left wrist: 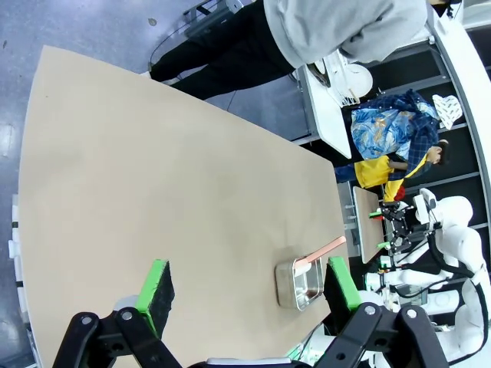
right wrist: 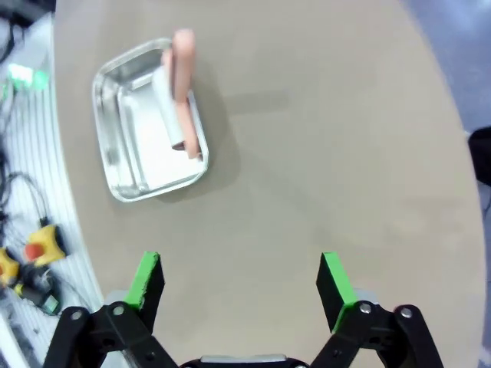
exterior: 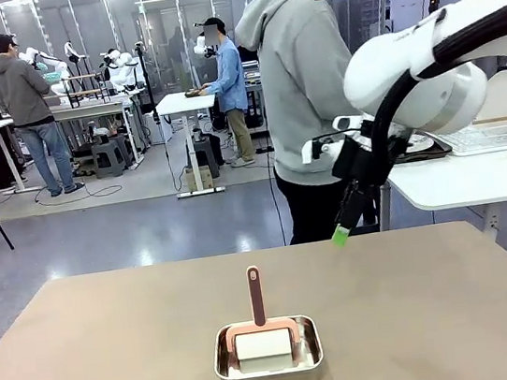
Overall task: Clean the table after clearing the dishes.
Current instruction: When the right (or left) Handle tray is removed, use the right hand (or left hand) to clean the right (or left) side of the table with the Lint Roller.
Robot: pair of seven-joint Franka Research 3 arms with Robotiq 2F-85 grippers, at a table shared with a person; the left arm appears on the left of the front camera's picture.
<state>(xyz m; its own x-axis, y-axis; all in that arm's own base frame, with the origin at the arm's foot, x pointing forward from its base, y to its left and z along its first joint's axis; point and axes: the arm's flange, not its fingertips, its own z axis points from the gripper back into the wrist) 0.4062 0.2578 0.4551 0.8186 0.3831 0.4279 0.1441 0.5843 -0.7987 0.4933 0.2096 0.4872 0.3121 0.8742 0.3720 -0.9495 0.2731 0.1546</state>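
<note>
The tan table carries a small steel pan near its front edge. Inside the pan is a white cleaning tool with a pink handle that stands up. My right gripper hangs open over the far right part of the table, holding nothing. From the right wrist, the open right gripper looks down on the table, with the pan farther off. My left gripper is open and empty, high above the table and the pan. A white plate on a dark tray lies on the side table.
A person in a grey hoodie stands at the table's far edge, turned toward the white side table. That table holds a wire rack with a plate standing in it.
</note>
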